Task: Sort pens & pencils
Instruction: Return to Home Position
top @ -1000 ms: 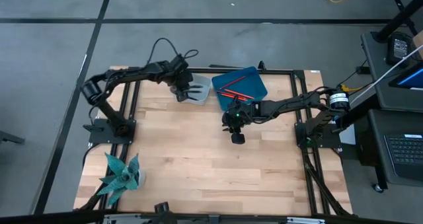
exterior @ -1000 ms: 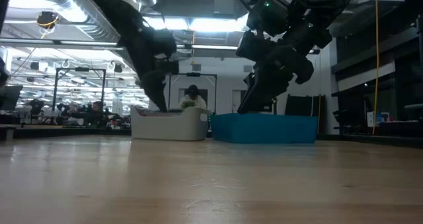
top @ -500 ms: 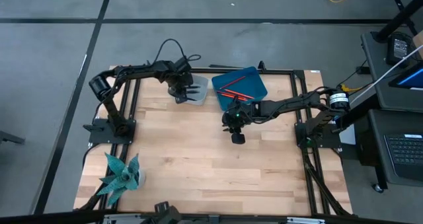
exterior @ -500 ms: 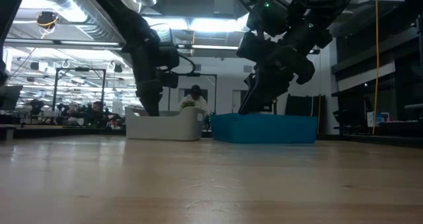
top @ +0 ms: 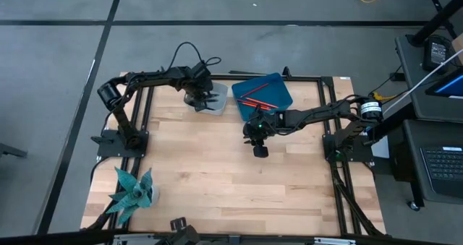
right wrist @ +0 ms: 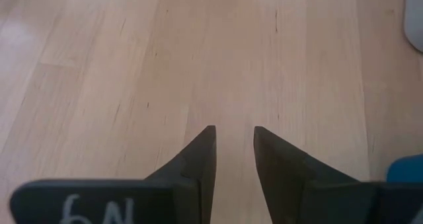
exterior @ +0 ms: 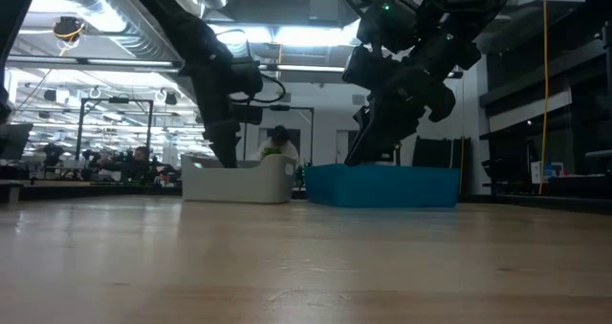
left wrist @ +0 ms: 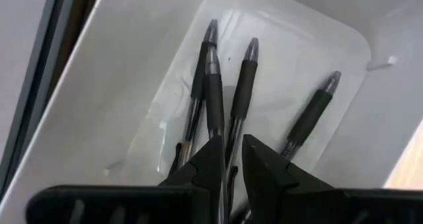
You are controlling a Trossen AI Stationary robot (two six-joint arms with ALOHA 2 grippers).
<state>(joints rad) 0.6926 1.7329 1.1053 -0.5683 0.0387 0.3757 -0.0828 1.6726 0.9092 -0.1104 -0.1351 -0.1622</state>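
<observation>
Four black pens (left wrist: 241, 92) lie side by side in the white tray (top: 218, 102) at the table's far edge, left of centre; it also shows in the low view (exterior: 239, 183). My left gripper (left wrist: 232, 148) hangs over this tray (top: 197, 99), pointing down, almost shut with one pen in the narrow gap. Red pencils (top: 253, 99) lie in the blue tray (top: 281, 93) beside it. My right gripper (right wrist: 234, 135) hovers open above bare wood, just near of the blue tray (top: 258, 147). My left gripper has one pen's rear part (left wrist: 230, 143) between its two fingers, coming from above and slanting down into the white tray. The fingers lie across the pen. Its tip end (left wrist: 251, 49) points at the tray's end wall, level with the other pens.
A teal paper plant (top: 132, 191) stands at the near left corner. The black frame rails (top: 145, 115) run along the table's sides. The wide wooden middle and near part of the table (top: 217, 173) lies bare.
My left gripper has shifted a little toward the table's left over the white tray and come lower into it.
</observation>
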